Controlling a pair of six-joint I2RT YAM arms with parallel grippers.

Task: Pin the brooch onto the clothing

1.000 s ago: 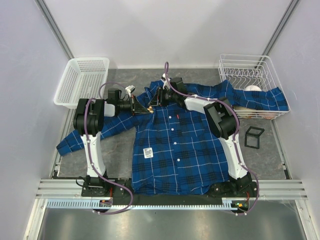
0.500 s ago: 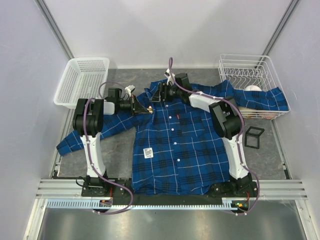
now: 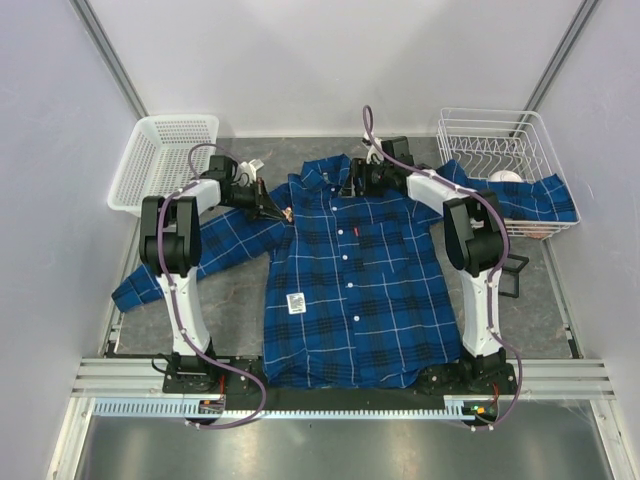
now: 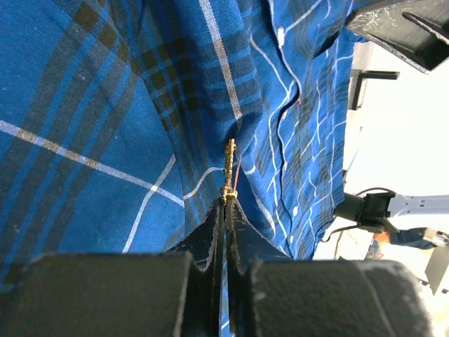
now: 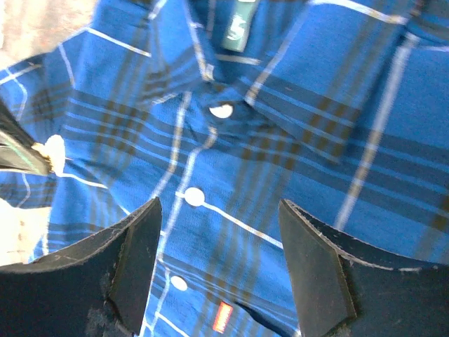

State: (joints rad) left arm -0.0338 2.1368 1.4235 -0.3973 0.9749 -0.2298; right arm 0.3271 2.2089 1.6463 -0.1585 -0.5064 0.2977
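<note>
The blue plaid shirt (image 3: 350, 290) lies flat on the table, front up and collar at the far side. My left gripper (image 3: 278, 210) is shut on the small gold brooch (image 3: 287, 213) at the shirt's left shoulder. In the left wrist view the brooch (image 4: 229, 168) sticks out edge-on from the closed tips (image 4: 226, 203), close over the cloth (image 4: 105, 140). My right gripper (image 3: 350, 187) is open and empty over the collar. In the right wrist view its jaws (image 5: 218, 203) stand wide apart above the button placket (image 5: 280, 140), and the brooch (image 5: 53, 149) shows at the left edge.
A white plastic basket (image 3: 160, 160) stands at the far left. A wire rack (image 3: 500, 140) stands at the far right, with the shirt's right sleeve draped into it. A black square frame (image 3: 510, 270) lies right of the shirt. A white tag (image 3: 296, 304) sits on the shirt front.
My left gripper has drawn back left and farther away with the brooch still in it. My right gripper has moved right, from the collar's left side to its right side.
</note>
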